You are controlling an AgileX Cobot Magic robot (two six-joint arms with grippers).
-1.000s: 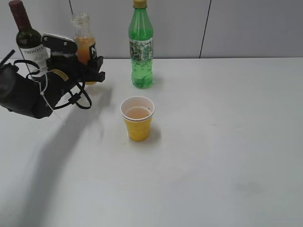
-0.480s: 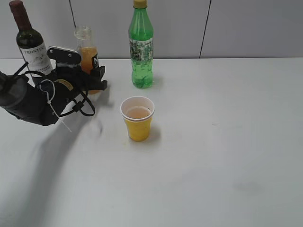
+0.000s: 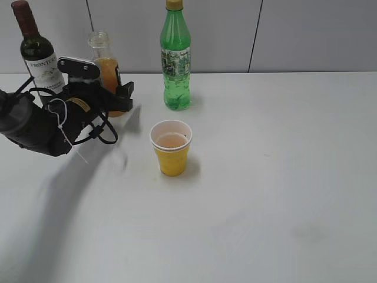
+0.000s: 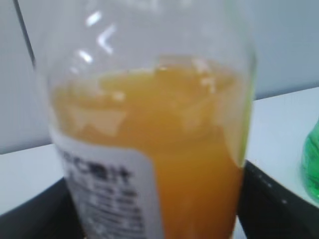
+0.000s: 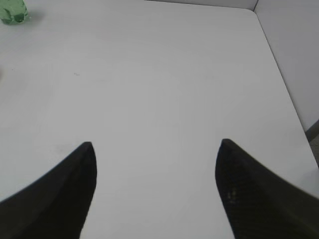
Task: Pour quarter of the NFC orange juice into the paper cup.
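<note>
The NFC orange juice (image 3: 105, 62), an uncapped clear bottle with orange liquid, stands upright at the back left. My left gripper (image 3: 112, 97) is open around its lower body. In the left wrist view the bottle (image 4: 164, 149) fills the frame between the black fingers (image 4: 154, 214). The yellow paper cup (image 3: 172, 154) stands in the middle of the table, to the right of and nearer than the bottle, with a little orange liquid inside. My right gripper (image 5: 155, 149) is open and empty over bare table; it does not show in the exterior view.
A dark wine bottle (image 3: 35, 50) stands just left of my left arm. A tall green plastic bottle (image 3: 175, 59) stands behind the cup; it also shows in the right wrist view (image 5: 12, 12). The white table (image 3: 283, 177) meets a grey wall behind.
My left gripper has lowered with the juice bottle by the wine bottle. The cup and the right gripper have not moved.
</note>
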